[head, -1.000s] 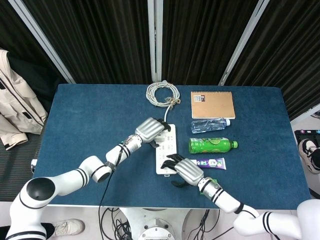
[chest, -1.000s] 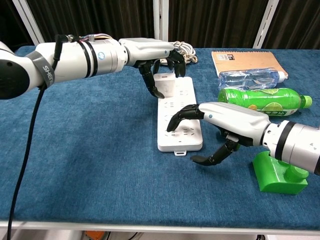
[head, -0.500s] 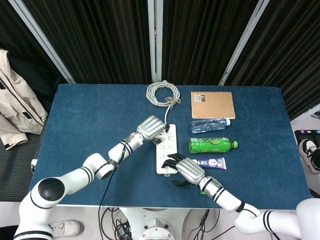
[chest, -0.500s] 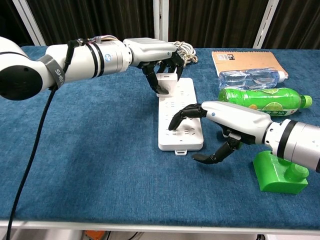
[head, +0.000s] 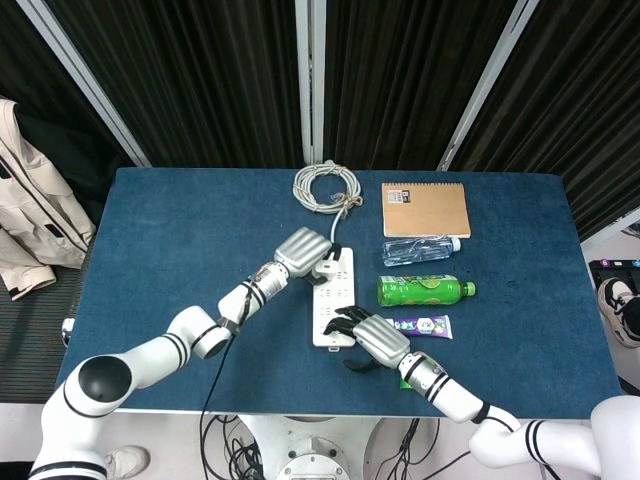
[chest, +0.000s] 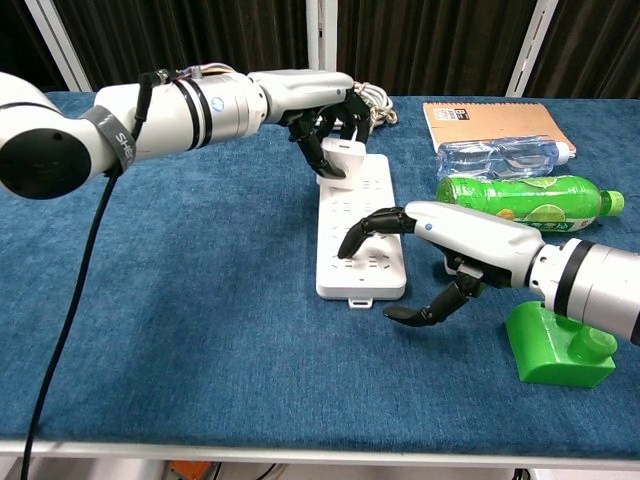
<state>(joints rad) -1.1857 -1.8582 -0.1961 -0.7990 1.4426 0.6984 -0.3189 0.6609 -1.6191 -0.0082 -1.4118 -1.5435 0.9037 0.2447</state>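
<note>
Fingers (chest: 318, 140) of your left hand (chest: 320, 118) are closed around the white plug adapter (chest: 341, 156), pinching it just above the far end of the white power strip (chest: 358, 232). A second ago the adapter stood upright and pressed into the strip; now it sits tilted, its lower edge at or just off the sockets, and your hand has shifted slightly toward the far end. In the head view the adapter shows between that left hand's fingers at the top of the strip (head: 334, 298), which lies lengthwise in the middle of the blue desk (head: 180, 240).

Your right hand (chest: 440, 232) has barely moved: its fingers are spread and slightly curled, the tips resting on the near half of the strip, the thumb hanging free toward the desk, nothing in its grasp. Right of it lie the green bottle (chest: 530, 198), the clear water bottle (chest: 500, 155) and the brown notebook (chest: 480, 118), all unchanged.
</note>
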